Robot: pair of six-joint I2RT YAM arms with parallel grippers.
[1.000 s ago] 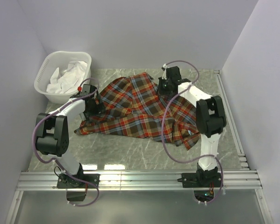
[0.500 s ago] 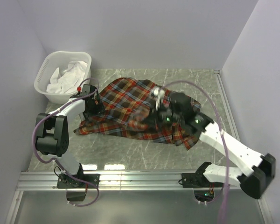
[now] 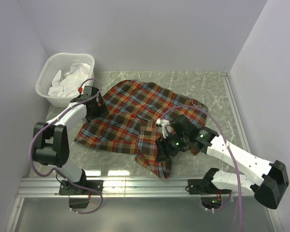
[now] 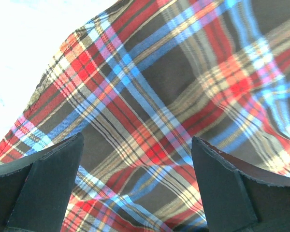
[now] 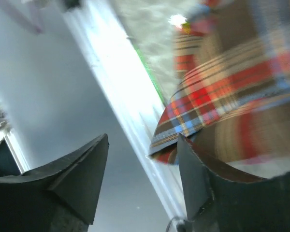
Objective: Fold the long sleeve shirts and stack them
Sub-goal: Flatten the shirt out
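Flannel shirt [image 3: 130, 113] in plaid lies spread across the tabletop [image 3: 208, 84], one flap reaching toward the near edge. Left pincer [image 3: 100, 108] hangs released over its left side. Right pincer [image 3: 163, 153] stands parted at that near flap, gripping nothing.

Red, orange, blue and brown plaid flannel shirt [image 3: 130, 113]: woven cloth, soft and matt, weave visible up close. Grey-green marble-look worktop [image 3: 208, 87]: smooth, faint sheen. White slotted laundry basket [image 3: 44, 84]: moulded plastic, semi-gloss. Silver rail along the near edge [image 3: 145, 186]: ridged metal, reflective. Left gripper [image 4: 137, 140] jaws: matt black, slightly grainy.
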